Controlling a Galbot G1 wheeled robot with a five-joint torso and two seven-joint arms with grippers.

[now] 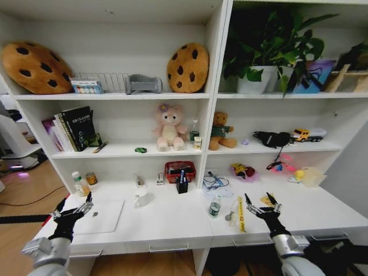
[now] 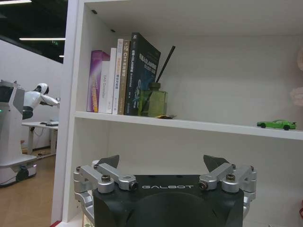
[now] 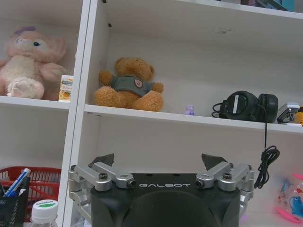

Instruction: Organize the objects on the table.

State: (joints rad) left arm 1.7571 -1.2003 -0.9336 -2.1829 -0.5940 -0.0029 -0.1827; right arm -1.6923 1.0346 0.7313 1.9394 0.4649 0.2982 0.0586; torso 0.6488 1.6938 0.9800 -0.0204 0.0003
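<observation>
The white table (image 1: 172,221) runs under a wall of shelves. On its left end lies a closed silver laptop (image 1: 103,216). My left gripper (image 1: 73,206) hovers open over the laptop's left edge with nothing between its fingers; the left wrist view shows it open (image 2: 163,163) facing the shelves. A tiny green toy car (image 1: 141,150) (image 2: 277,124) sits on the middle shelf. A green-labelled bottle (image 1: 214,208) stands mid-table. A blue pen (image 3: 18,182) stands in a black holder (image 1: 182,184). Over the table's right part, my right gripper (image 1: 259,199) (image 3: 159,161) is open and empty.
A red basket (image 1: 180,171) sits behind the pen holder. A yellow ruler (image 1: 240,214) lies beside the right gripper, and small bottles (image 1: 80,184) stand at the back left. Books (image 1: 75,129), plush toys (image 1: 169,127), headphones (image 1: 273,138) and a toy truck (image 1: 307,135) fill the shelves.
</observation>
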